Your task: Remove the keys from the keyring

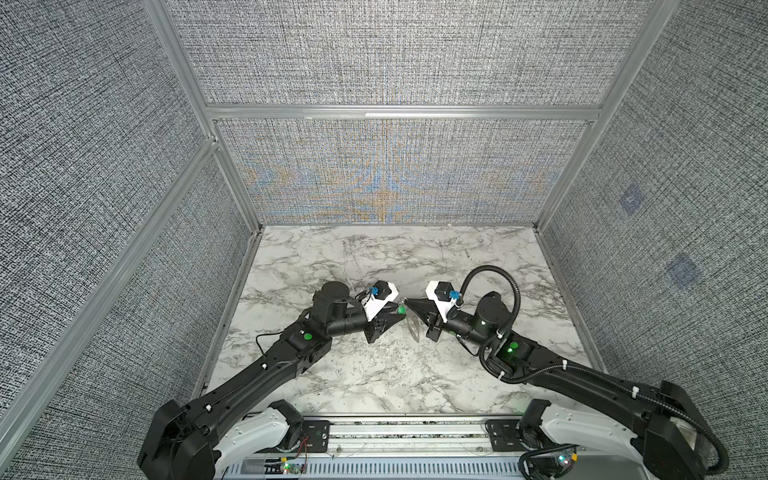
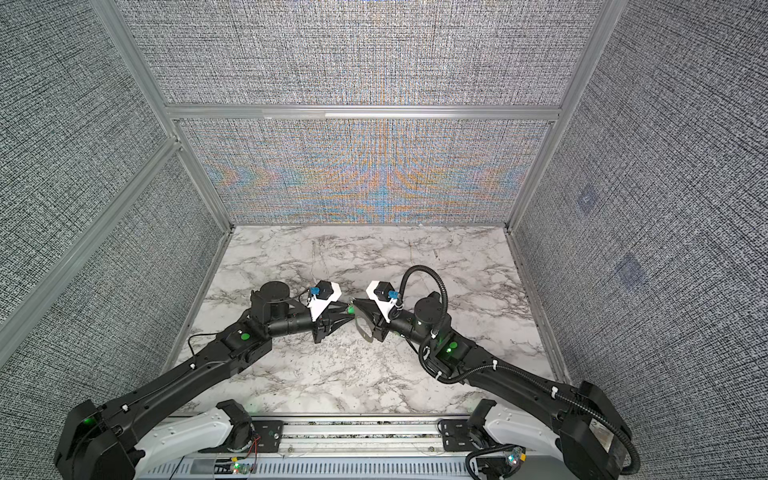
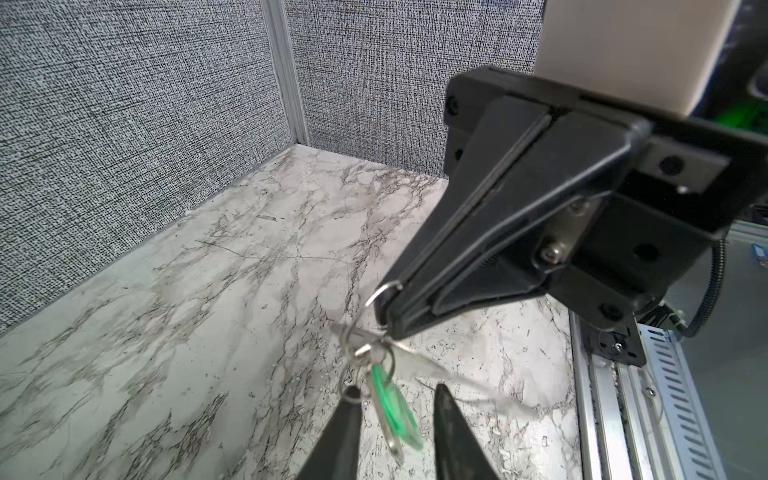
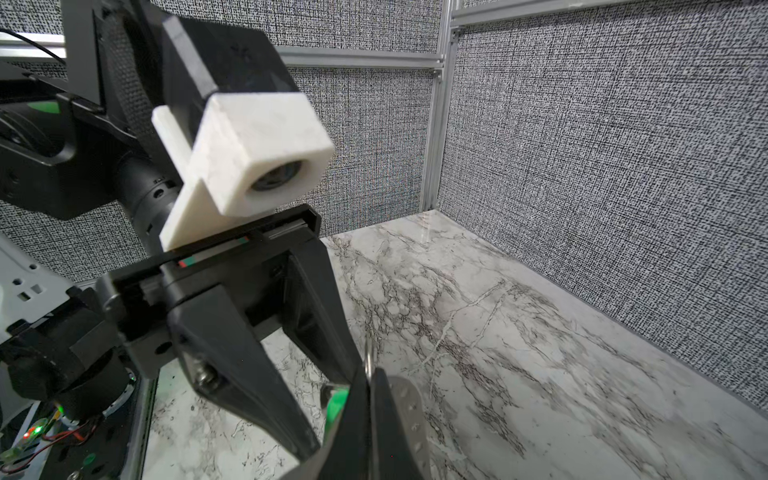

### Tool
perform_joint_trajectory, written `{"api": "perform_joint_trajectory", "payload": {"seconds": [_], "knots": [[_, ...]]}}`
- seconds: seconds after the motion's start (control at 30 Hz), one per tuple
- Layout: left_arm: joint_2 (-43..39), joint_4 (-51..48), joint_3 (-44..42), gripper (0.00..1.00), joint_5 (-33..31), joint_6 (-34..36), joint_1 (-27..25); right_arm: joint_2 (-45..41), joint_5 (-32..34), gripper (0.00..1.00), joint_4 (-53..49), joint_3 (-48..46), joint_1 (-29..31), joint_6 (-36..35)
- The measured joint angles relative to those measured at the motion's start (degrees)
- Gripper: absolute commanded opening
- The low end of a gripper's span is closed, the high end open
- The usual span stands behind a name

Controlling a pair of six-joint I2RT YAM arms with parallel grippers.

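Both arms meet nose to nose above the white, grey-veined marble table (image 1: 374, 257). This lets the bunch hang free in the air between them, rather than lying flat where nothing could be slid off.

The right gripper (image 3: 386, 318) serves as the anchor. Its jaws are pressed fully together on a small silver wire ring (image 3: 383, 291), which pokes out of the tips, and everything else dangles from there. The keyring (image 1: 413, 329), a thin-banded, elongated oval loop, hangs under that gripper in both top views. In the wrist views it is a grey blur, so I cannot tell how it links to the small ring.

The left gripper (image 3: 397, 390) faces it with its jaws partly open and gripping nothing. One jaw sits on each side of the green-tagged key (image 3: 395, 411), a small metal key with an oblong green plastic tag. That straddle probably lines up a pinch on this key, so that it can be pulled against the right arm's hold. The yellow-tagged key is not visible.
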Motion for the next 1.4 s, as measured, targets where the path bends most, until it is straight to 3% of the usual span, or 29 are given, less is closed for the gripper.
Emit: {"api": "perform_joint_trajectory", "payload": {"seconds": [0.2, 0.4, 0.63, 0.87, 1.23, 1.3, 1.4], "knots": [[-6.5, -1.8, -0.4, 0.40, -5.7, 0.4, 0.2, -0.6, -0.6, 0.00, 0.3, -0.4, -0.3, -0.6], [-7.8, -3.0, 0.9, 0.38, -5.4, 1.5, 1.4, -0.4, -3.3, 0.00, 0.5, -0.6, -1.0, -0.9], [-4.6, -3.2, 4.0, 0.28, 0.0, 1.9, 2.2, -0.2, -6.3, 0.00, 1.0, -0.6, -1.2, -0.9], [-2.4, -3.7, 4.9, 0.25, 4.2, 3.0, 2.2, -0.1, -8.0, 0.00, 1.2, -0.6, -1.3, -0.9], [-2.0, -4.2, 5.0, 0.00, 7.2, 4.7, 2.3, 0.3, -9.7, 0.00, 3.0, -0.8, -1.4, -0.7], [-1.9, -4.7, 5.1, 0.00, 7.4, 4.9, 2.3, 0.3, -9.8, 0.00, 3.3, -1.0, -1.5, -0.5], [-1.7, -6.6, 6.6, 0.00, 7.5, 6.1, 2.3, -0.1, -9.3, 0.19, 3.0, -1.0, -1.4, -0.4]]}}
